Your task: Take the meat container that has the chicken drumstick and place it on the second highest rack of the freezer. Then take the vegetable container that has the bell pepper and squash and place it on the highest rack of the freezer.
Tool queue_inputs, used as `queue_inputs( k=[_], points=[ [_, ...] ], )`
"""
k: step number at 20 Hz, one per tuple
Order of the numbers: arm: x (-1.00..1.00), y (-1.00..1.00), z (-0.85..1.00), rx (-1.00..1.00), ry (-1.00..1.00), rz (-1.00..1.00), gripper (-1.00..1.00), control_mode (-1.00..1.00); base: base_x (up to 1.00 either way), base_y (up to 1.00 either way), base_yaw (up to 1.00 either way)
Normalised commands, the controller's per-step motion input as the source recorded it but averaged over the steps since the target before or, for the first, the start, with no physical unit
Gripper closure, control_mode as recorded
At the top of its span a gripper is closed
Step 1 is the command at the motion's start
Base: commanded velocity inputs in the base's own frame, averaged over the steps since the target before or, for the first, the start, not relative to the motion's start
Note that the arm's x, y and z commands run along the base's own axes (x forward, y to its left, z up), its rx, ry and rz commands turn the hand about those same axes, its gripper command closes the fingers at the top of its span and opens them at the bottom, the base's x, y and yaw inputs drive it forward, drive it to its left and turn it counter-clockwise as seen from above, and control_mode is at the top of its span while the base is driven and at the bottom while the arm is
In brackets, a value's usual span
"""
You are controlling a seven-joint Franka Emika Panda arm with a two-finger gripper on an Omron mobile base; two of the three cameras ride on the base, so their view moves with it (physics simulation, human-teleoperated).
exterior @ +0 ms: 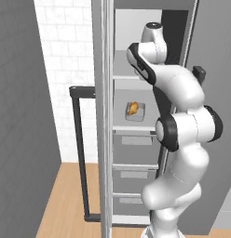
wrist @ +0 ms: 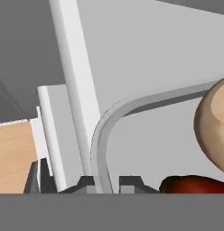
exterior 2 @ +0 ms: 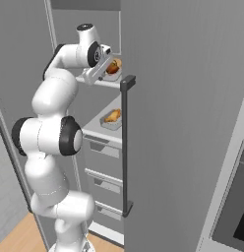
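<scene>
The vegetable container is at the highest rack of the freezer, and whether it rests on the rack I cannot tell. My gripper is shut on its rim, which runs between the fingertips. The pale tan squash and the red bell pepper lie inside it. One rack lower, the meat container holds the chicken drumstick; the right base view also shows this container.
The freezer door stands open at the right with its dark bar handle. Grey drawers sit below the racks. My own arm covers part of the freezer opening. A tiled wall and wood floor are at the left.
</scene>
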Motion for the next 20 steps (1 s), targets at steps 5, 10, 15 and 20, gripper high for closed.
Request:
queue_inputs(
  k=[5, 10, 15, 20],
  points=[
    [0.76, -0.02, -0.25, 0.0, 0.0, 0.0, 1.0, -1.0, 0.0, 0.0, 0.0],
    [0.53, -0.15, -0.25, 0.0, -0.01, 0.0, 1.0, -1.0, 0.0, 0.0, 0.0],
    [0.23, 0.0, -0.09, 0.0, 0.0, 0.0, 1.0, -1.0, 0.0, 0.0, 0.0],
    [0.2, 0.0, -0.15, 0.0, 0.0, 0.0, -1.0, -1.0, 0.0, 0.0, 0.0]
  ],
)
